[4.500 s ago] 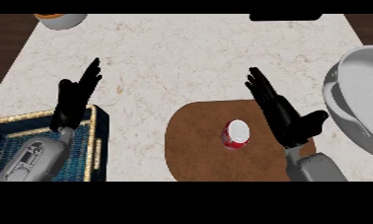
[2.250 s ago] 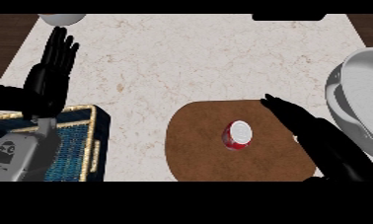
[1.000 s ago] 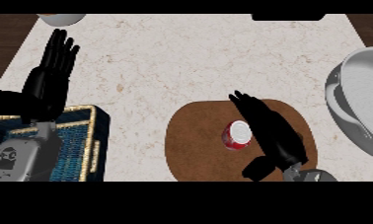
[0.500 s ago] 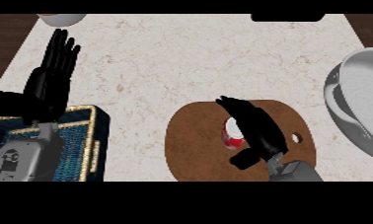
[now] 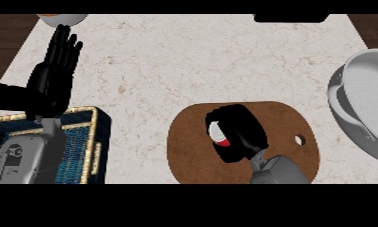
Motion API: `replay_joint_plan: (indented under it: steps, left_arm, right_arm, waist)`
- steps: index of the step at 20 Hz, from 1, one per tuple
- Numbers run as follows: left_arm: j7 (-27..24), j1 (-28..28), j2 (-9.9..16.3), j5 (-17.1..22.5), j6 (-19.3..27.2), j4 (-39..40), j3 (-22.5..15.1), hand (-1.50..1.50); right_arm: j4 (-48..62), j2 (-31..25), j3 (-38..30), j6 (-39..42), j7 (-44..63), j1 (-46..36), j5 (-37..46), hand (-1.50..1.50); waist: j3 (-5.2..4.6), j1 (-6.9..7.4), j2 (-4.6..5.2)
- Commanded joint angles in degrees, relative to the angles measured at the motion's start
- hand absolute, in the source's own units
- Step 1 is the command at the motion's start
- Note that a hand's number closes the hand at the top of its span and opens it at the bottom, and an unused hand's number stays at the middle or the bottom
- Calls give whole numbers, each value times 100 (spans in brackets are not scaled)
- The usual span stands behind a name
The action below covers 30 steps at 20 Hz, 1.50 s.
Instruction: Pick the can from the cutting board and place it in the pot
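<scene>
A red can with a white top (image 5: 216,133) stands on the round brown cutting board (image 5: 192,151) at the lower middle. My right hand (image 5: 241,131) lies over it with fingers curled round it, hiding most of the can. Only its left side shows. The grey metal pot (image 5: 356,106) sits at the right edge, partly cut off. My left hand (image 5: 55,73) rests open at the left, fingers up, away from the board.
A dark blue basket with a gold rim (image 5: 85,141) sits at the lower left under my left forearm. A white bowl (image 5: 60,19) shows at the top left and a black object (image 5: 291,18) at the top edge. Marble counter lies between board and pot.
My right hand has moved left over the board and curled round the can, which was in plain view earlier. The left hand rose earlier and has stayed still since.
</scene>
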Motion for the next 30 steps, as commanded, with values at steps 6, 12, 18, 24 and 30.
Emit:
replay_joint_plan:
  steps: [6,12,18,24,30]
  left_arm:
    - [104,25,40,71,-142,-52,181,0]
    - [-57,38,59,40,-224,-6,147,0]
    - [3,-74,-18,15,-251,-98,-20,0]
    - [5,-202,-115,23,-292,-67,-140,0]
    - [54,-333,-161,-41,-200,-1,-157,0]
  right_arm:
    - [-654,144,292,-404,686,427,1082,150]
    - [83,408,-1668,-476,2159,-745,1154,150]
    - [757,157,-3021,-1003,3996,-1853,1885,150]
    - [1704,-493,-3589,-1215,5760,-3193,3283,150]
    - [2606,-769,-3708,-1537,6737,-3868,4756,150]
  waist:
    - [31,-24,45]
    - [24,145,174]
    - [12,399,294]
    - [4,589,277]
    - [21,510,227]
